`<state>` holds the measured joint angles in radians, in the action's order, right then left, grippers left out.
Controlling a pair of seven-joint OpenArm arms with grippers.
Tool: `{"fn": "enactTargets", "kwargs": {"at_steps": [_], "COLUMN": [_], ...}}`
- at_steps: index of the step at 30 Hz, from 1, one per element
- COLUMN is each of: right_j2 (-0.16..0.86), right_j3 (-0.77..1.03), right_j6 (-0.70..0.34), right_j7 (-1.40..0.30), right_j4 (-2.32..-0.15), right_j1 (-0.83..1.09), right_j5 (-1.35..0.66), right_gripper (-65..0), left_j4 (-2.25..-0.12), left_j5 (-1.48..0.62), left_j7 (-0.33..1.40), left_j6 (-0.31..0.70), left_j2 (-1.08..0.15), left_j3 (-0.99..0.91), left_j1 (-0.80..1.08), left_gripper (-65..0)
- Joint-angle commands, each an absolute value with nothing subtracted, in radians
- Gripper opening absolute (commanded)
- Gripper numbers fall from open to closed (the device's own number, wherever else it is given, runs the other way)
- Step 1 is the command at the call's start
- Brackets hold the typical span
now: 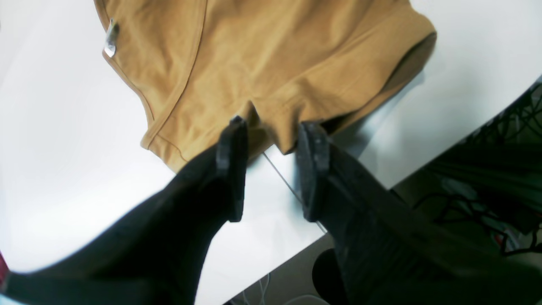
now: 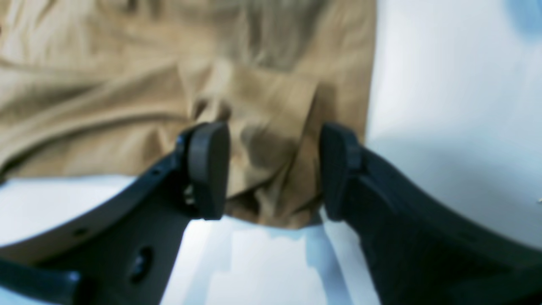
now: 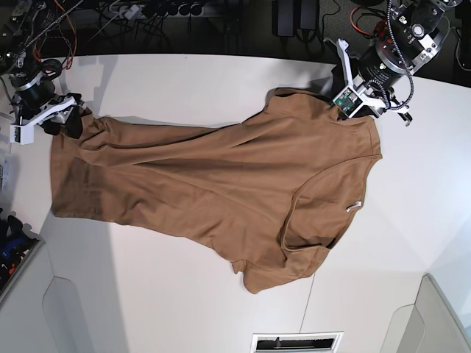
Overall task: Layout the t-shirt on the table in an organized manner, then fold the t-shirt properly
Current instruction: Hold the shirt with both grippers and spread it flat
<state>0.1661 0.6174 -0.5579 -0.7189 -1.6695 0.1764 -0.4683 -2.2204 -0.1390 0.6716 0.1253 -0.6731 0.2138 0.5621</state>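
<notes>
The tan-brown t-shirt [image 3: 213,176] lies spread on the white table [image 3: 184,81], hem to the left and collar to the right, with creases and one sleeve folded under at the front. Its white tag [image 3: 355,204] shows at the collar and also appears in the left wrist view [image 1: 111,38]. My left gripper [image 1: 273,127] is open at the shirt's [image 1: 271,55] shoulder edge, with fabric between the fingertips; in the base view it is at the back right [image 3: 346,103]. My right gripper [image 2: 273,135] is open around a bunched hem corner [image 2: 271,169], at the far left [image 3: 70,121].
The table edge runs close behind my left gripper [image 1: 423,169], with cables and dark clutter [image 1: 499,169] below. A thin panel seam [image 1: 279,173] crosses the table there. Power strips and wires [image 3: 147,11] line the far side. A vent slot [image 3: 294,342] sits at the front.
</notes>
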Motion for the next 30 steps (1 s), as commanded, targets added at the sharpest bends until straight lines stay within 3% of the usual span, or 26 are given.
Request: {"fn": "enactTargets", "kwargs": {"at_steps": [1, 8, 10, 13, 18, 30], "right_j2": [0.174, 0.174, 0.175, 0.174, 0.174, 0.175], "right_j3": [0.598, 0.529, 0.528, 0.528, 0.543, 0.629], "right_j6": [-0.555, -0.535, -0.535, -0.535, -0.535, -0.548], "right_j7": [-0.685, -0.59, -0.59, -0.59, -0.683, -0.87], "right_j4": [-1.669, -1.62, -1.62, -1.62, -1.671, -1.968], "right_j1": [0.164, 0.155, 0.155, 0.156, 0.156, 0.246], "right_j5": [-0.459, -0.408, -0.408, -0.411, -0.491, -0.621], "right_gripper": [-31.4, -32.7, -42.8, -65.0, -65.0, -65.0], "left_j4": [-2.236, -2.222, -2.196, -2.128, -2.008, -1.966], "left_j5": [-0.133, -0.133, -0.125, -0.111, -0.111, -0.11], "left_j7": [0.647, 0.641, 0.631, 0.615, 0.609, 0.636], "left_j6": [0.112, 0.112, 0.112, 0.111, 0.107, 0.108], "left_j2": [-0.684, -0.683, -0.681, -0.681, -0.679, -0.679], "left_j3": [0.207, 0.207, 0.207, 0.207, 0.207, 0.207], "left_j1": [0.559, 0.557, 0.551, 0.523, 0.461, 0.447], "left_gripper": [-42.2, -42.2, -42.2, -42.6, -48.0, -48.7]}}
